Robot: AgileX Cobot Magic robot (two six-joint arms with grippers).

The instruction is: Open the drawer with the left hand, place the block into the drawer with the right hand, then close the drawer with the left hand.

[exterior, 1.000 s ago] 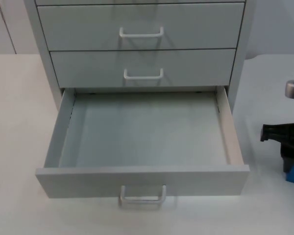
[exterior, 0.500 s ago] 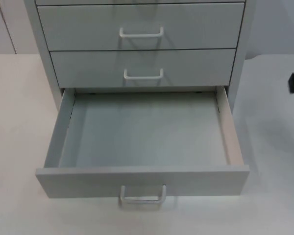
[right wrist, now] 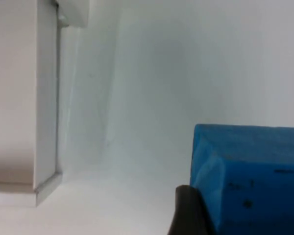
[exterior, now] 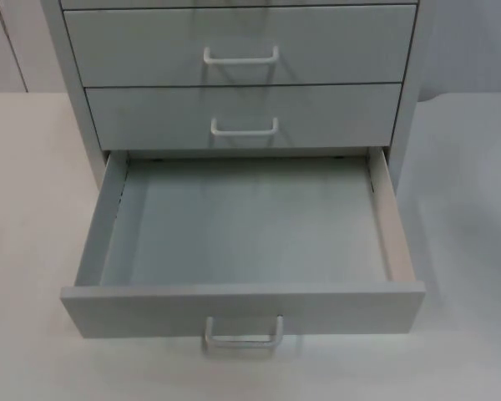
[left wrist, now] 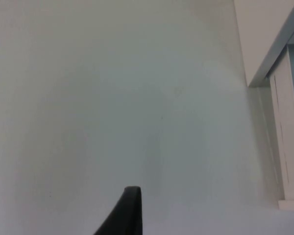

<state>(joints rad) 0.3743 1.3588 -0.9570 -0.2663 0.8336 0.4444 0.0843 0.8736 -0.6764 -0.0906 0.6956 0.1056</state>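
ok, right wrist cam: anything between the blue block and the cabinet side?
Nothing. In the right wrist view only bare white table separates the blue block from the cabinet.

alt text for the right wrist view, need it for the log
A blue block sits right beside the right gripper's black fingertip, above the white table. To one side stands the grey cabinet, its open drawer's corner jutting out.

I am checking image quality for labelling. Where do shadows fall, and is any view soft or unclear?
Top view: even light; the open drawer casts a soft shadow on the table to its right, and its inside is dim. Left wrist view: pale, nearly featureless table, with the left hand's fingertip dark. Right wrist view: the blue block beside the right hand's fingertip looks soft-edged.
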